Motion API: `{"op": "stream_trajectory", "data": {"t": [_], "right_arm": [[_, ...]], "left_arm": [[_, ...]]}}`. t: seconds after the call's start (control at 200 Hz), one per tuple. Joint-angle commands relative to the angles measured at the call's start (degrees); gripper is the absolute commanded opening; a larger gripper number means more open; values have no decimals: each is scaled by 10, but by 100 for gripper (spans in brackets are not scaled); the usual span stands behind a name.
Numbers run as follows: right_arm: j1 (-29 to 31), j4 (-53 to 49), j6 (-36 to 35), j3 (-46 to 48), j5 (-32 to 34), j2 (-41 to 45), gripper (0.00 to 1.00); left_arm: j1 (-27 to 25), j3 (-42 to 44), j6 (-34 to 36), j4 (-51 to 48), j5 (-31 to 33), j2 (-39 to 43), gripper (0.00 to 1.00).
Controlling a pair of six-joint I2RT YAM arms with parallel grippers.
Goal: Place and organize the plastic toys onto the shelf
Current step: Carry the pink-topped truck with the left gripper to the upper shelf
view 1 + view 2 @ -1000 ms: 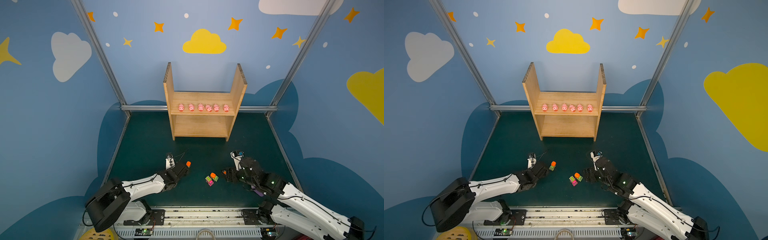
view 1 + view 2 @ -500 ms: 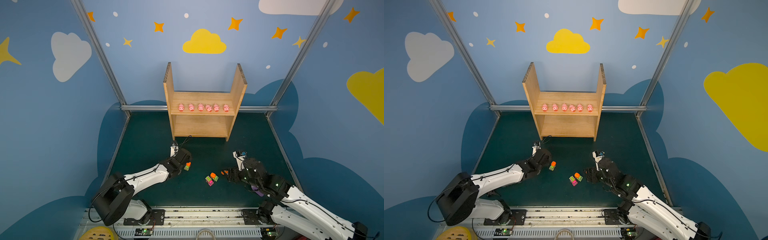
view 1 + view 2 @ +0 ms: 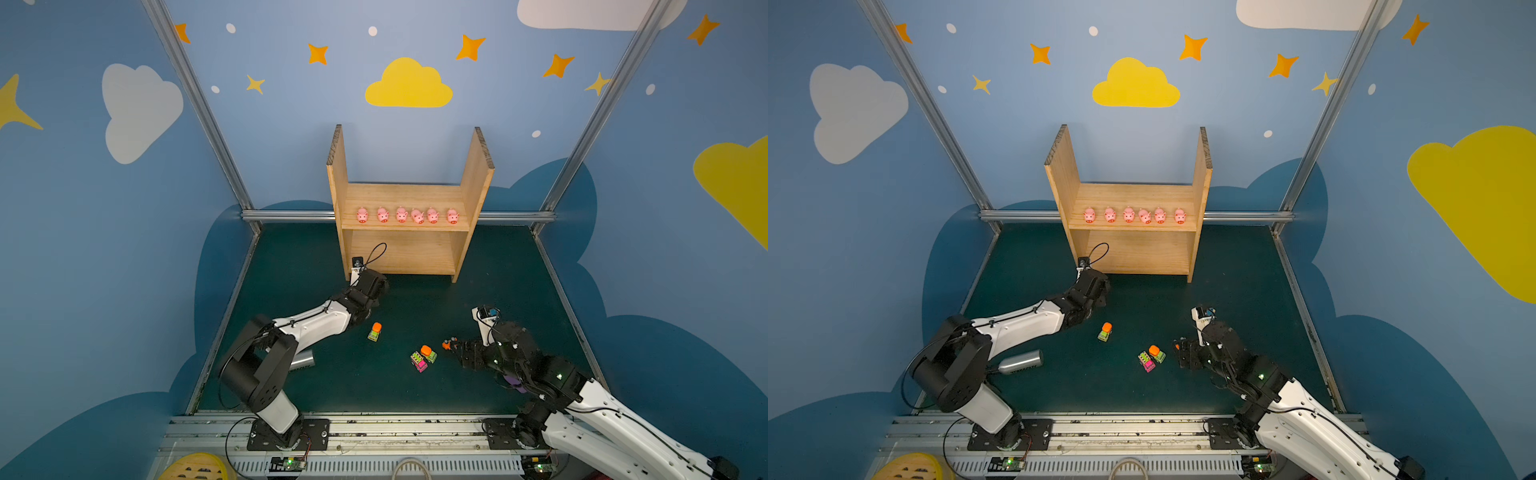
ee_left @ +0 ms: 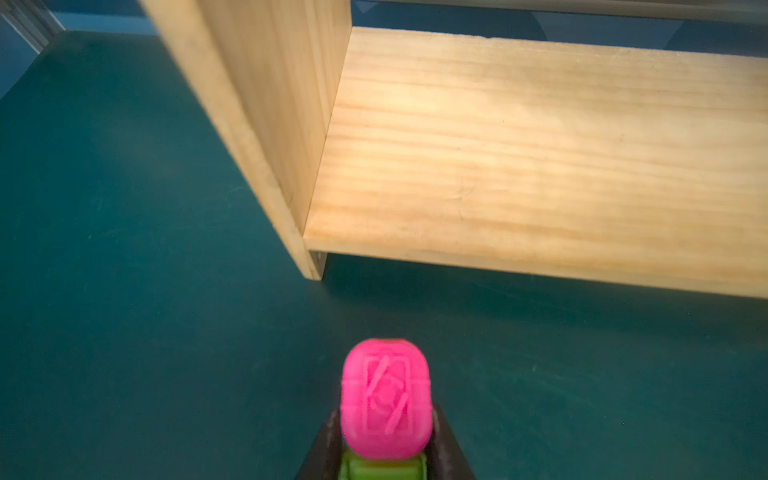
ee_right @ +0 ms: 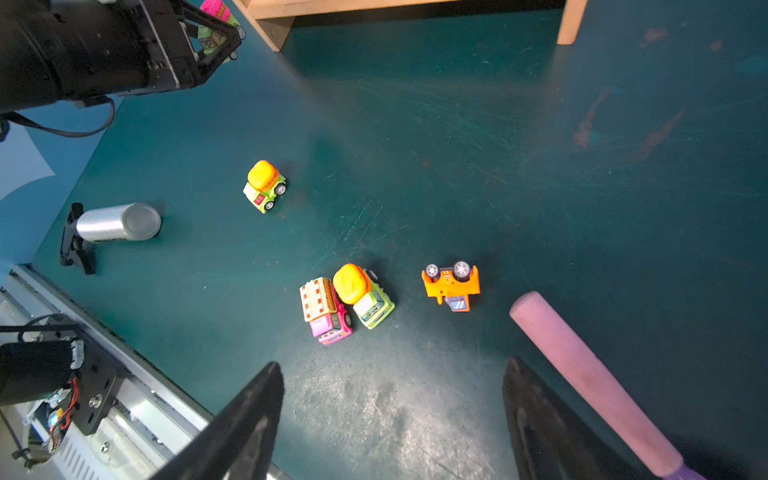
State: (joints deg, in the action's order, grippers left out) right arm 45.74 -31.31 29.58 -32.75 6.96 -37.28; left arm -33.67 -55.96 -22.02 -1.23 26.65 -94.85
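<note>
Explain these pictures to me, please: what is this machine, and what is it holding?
Two robot arms stand at a green table. Two pictures look down from overhead; two come from cameras on the wrists. At the back is a shelf with six pigs on its upper board. Four cars lie on the table, one tipped over, plus a metal cylinder and a pink handle. The left hand grips a fifth car near the shelf. The right hand is open and empty.

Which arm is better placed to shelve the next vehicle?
Left. The left hand grips a pink-and-green vehicle right before the lower board; the right hand is open, empty, farther back.
</note>
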Motion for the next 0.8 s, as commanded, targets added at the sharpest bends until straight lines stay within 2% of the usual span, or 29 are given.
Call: {"op": "stream_trajectory", "data": {"t": [0.0, 0.411, 0.796], "right_arm": [[-8, -10, -5, 4, 14, 5, 81], [-26, -7, -14, 5, 21, -21, 81], [-36, 3, -14, -3, 13, -45, 81]], "left_arm": [[13, -31, 28, 16, -16, -23, 25], [45, -118, 73, 30, -37, -110, 25], [77, -146, 98, 52, -55, -146, 27]]}}
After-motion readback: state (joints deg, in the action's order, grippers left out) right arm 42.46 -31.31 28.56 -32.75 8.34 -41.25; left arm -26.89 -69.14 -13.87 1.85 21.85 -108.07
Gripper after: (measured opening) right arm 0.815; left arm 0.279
